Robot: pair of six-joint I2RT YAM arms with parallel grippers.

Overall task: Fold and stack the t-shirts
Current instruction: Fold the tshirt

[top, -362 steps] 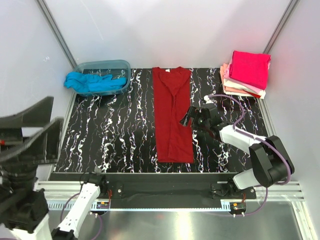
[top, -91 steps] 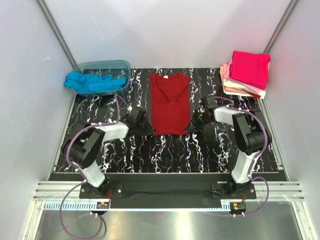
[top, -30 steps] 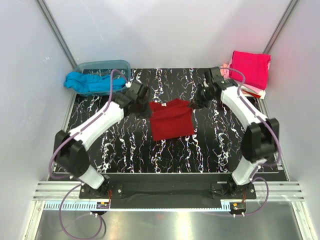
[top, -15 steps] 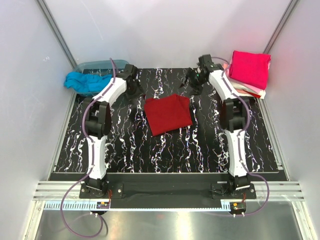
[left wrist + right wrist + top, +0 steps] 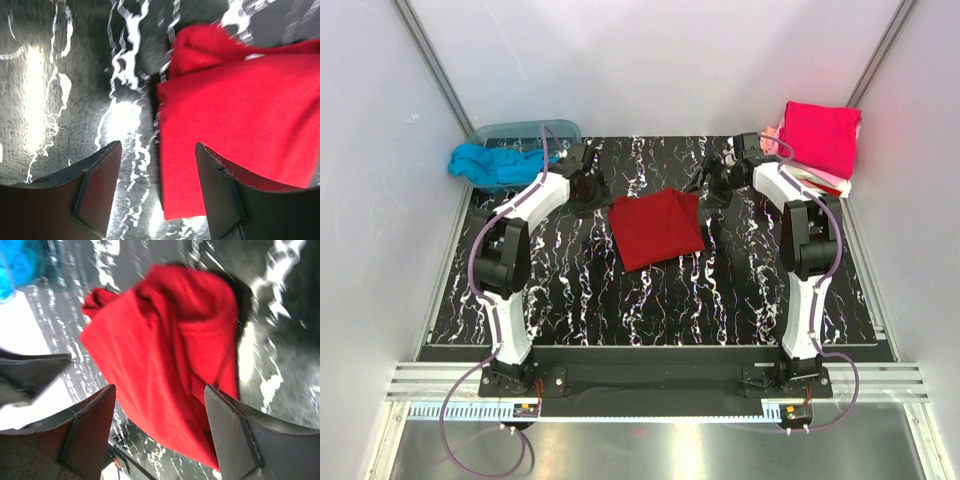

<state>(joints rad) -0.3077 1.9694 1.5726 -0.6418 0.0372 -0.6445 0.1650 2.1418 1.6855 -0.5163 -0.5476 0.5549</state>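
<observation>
The dark red t-shirt (image 5: 656, 227) lies folded into a rough square on the marbled table, also showing in the left wrist view (image 5: 240, 125) and the right wrist view (image 5: 170, 355). My left gripper (image 5: 588, 186) hovers open just off its far left corner, nothing between its fingers (image 5: 100, 185). My right gripper (image 5: 718, 182) stands open off the far right corner, also with nothing in it; its fingers (image 5: 235, 435) frame the cloth below. A turquoise t-shirt (image 5: 498, 163) hangs out of the tub. Folded magenta, pink and peach t-shirts (image 5: 817, 140) are stacked at the far right.
A translucent blue-grey tub (image 5: 525, 135) sits at the table's far left corner. White walls with metal rails close in the table (image 5: 570, 290) on three sides. Both arms stretch from the near edge toward the back.
Both grippers let go of the red shirt and opened. The shirt dropped flat as a folded square. The arms moved toward the back, then drew slightly nearer the shirt's far corners.
</observation>
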